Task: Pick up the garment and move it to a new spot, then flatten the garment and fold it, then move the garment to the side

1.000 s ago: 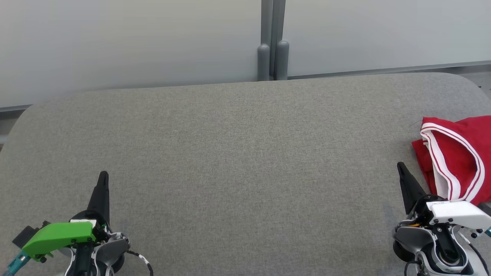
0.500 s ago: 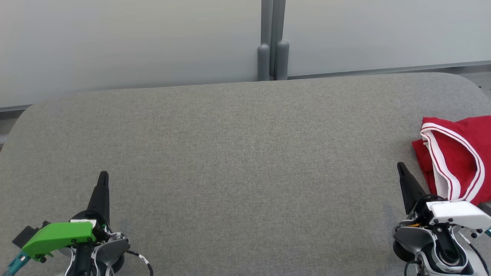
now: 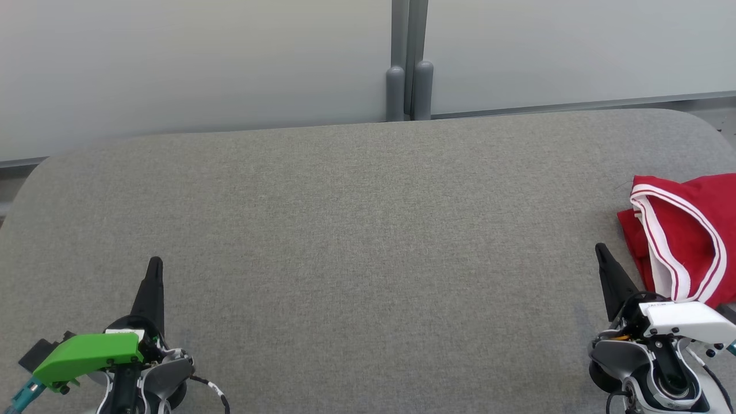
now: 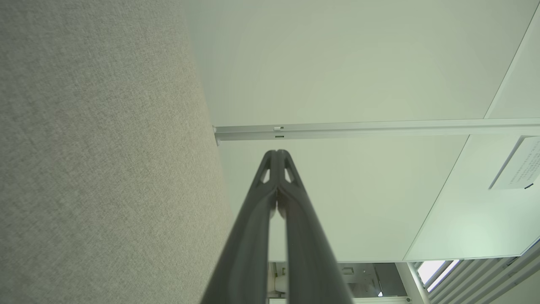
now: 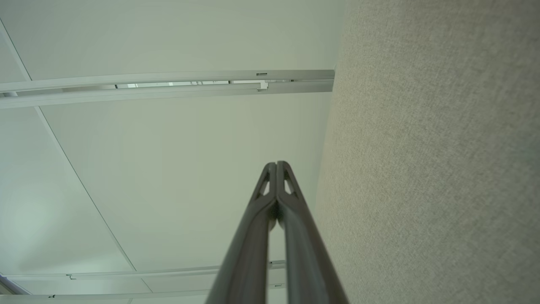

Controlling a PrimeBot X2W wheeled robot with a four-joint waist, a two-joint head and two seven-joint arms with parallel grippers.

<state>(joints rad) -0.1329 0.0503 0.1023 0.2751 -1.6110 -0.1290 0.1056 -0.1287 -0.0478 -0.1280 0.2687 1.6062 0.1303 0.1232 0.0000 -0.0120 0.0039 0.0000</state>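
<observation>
Lying beside right tool (image 3: 603, 254) on grey table (image 3: 368, 230), red garment (image 3: 693, 227); left tool (image 3: 154, 265) apart; both pinched closed, empty

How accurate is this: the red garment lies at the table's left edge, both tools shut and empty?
Wrong side: the head view shows the red garment at the table's right edge, beside the right tool. Both tools, the left tool included, are shut and empty.
</observation>
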